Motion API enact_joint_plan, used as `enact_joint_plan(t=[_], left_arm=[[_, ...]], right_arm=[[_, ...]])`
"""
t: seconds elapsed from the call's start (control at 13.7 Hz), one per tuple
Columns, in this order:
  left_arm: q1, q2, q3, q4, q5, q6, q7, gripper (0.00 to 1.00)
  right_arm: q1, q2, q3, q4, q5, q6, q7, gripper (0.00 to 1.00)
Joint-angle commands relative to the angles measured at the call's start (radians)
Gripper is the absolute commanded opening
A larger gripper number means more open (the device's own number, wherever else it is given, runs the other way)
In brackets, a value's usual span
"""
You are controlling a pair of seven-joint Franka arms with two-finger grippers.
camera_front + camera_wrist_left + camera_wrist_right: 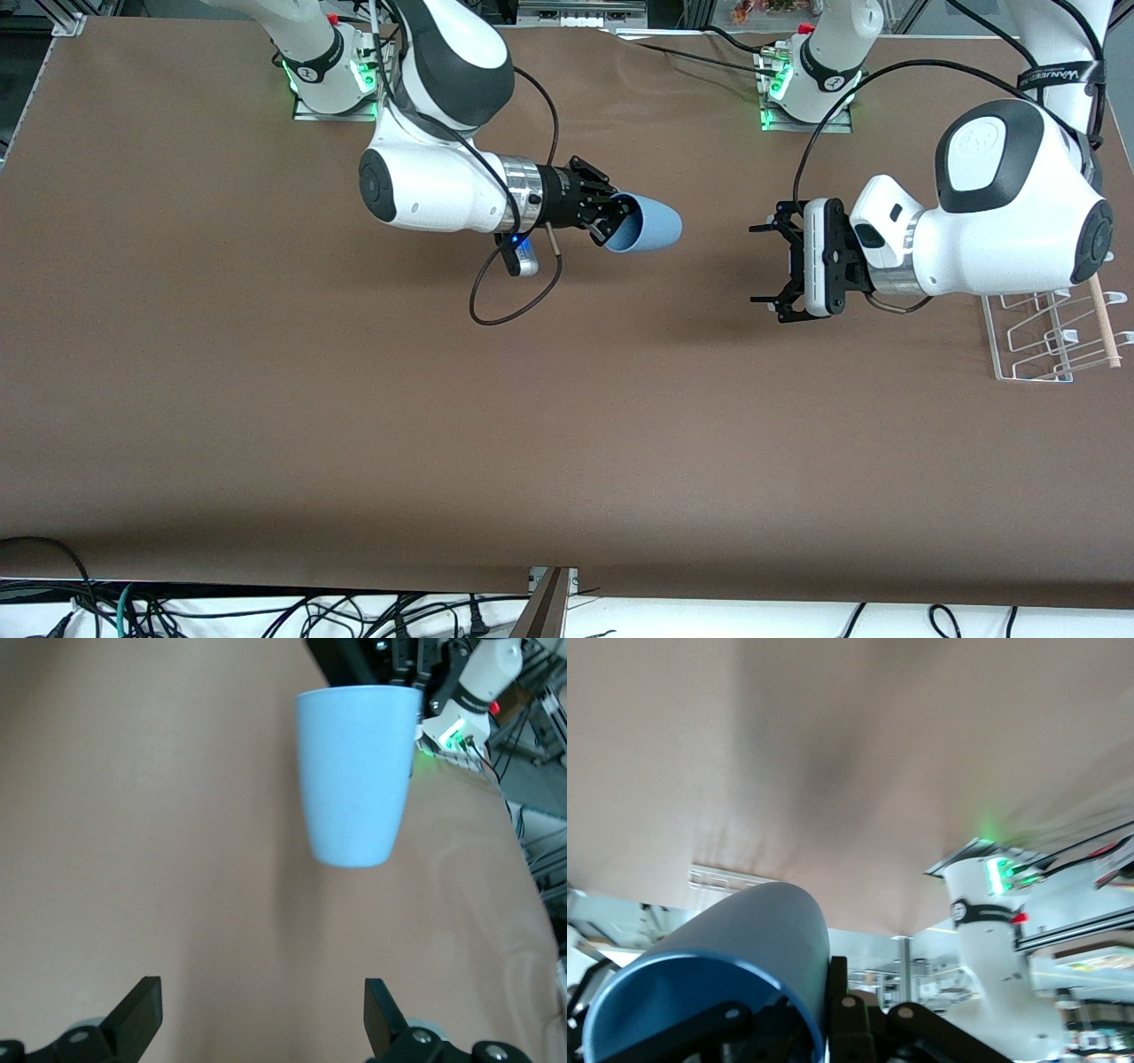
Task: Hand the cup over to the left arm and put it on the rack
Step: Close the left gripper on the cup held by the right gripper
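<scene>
Right arm reaches out slanting down over the middle of the brown worktop (pixel 354 399). Right end effector (pixel 607 221) is clamped on the rim of the cup (pixel 647 226): 1 finger inside the mouth, the rest against the outer wall. The cup is light blue, held on its side in the air, mouth toward the right wrist, closed base pointing toward the left arm's end of the worktop. In the right wrist view the cup (pixel 718 974) fills the lower corner, open mouth facing the camera, black fingers (pixel 726 1023) crossing its rim.

Left arm also slants steeply down over the worktop, its white hand block turned toward the cup. Left end effector (pixel 769 263) is spread wide, fingers well apart, holding nothing. A clear gap of bare worktop separates it from the cup's base. In the left wrist view the cup (pixel 354 771) hangs ahead across the line of the right one of the 2 fingertips (pixel 137 1010), not touching either.

The rack (pixel 1045 341), white wire with a light wooden rod (pixel 1105 321) across it, sits on the worktop at the left arm's end, partly covered by the left arm's wrist.
</scene>
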Motion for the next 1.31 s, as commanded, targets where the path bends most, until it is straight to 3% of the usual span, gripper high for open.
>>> enact_joint_plan(t=[0.0,0.15,0.29,0.44,0.95,1.02,1.09,1.17,1.24], left_arm=[[0.002,-0.03,-0.033,-0.056,-0.032,0.048,0.132,1.0],[-0.005,-0.077,-0.059,-0.103,-0.031,0.097,0.132,1.0],[-0.027,-0.096,-0.077,-0.135,-0.031,0.168,0.132,1.0],[-0.04,-0.099,-0.099,-0.161,-0.032,0.222,0.129,1.0],[-0.048,-0.134,-0.127,-0.214,-0.019,0.266,0.005,0.99],[-0.049,-0.131,-0.133,-0.214,-0.019,0.28,-0.002,0.85],[-0.049,-0.124,-0.139,-0.214,-0.019,0.295,-0.015,0.63],[-0.049,-0.122,-0.14,-0.212,-0.019,0.297,-0.036,0.22],[-0.048,-0.122,-0.142,-0.209,-0.019,0.297,-0.059,0.07]], right_arm=[[0.029,0.065,-0.003,0.097,0.019,0.055,0.163,0.0],[0.027,0.12,0.0,0.177,0.033,0.08,0.274,0.0],[0.018,0.146,0.0,0.207,0.172,0.083,0.285,0.0],[-0.002,0.152,-0.002,0.211,0.246,0.083,0.287,0.0],[-0.005,0.157,-0.003,0.225,0.266,0.083,0.287,0.0],[-0.016,0.157,-0.003,0.225,0.267,0.08,0.284,0.0],[-0.017,0.157,-0.002,0.225,0.268,0.08,0.279,0.0],[-0.017,0.157,-0.003,0.225,0.266,0.079,0.271,0.0],[-0.017,0.157,-0.002,0.225,0.266,0.079,0.256,0.0]])
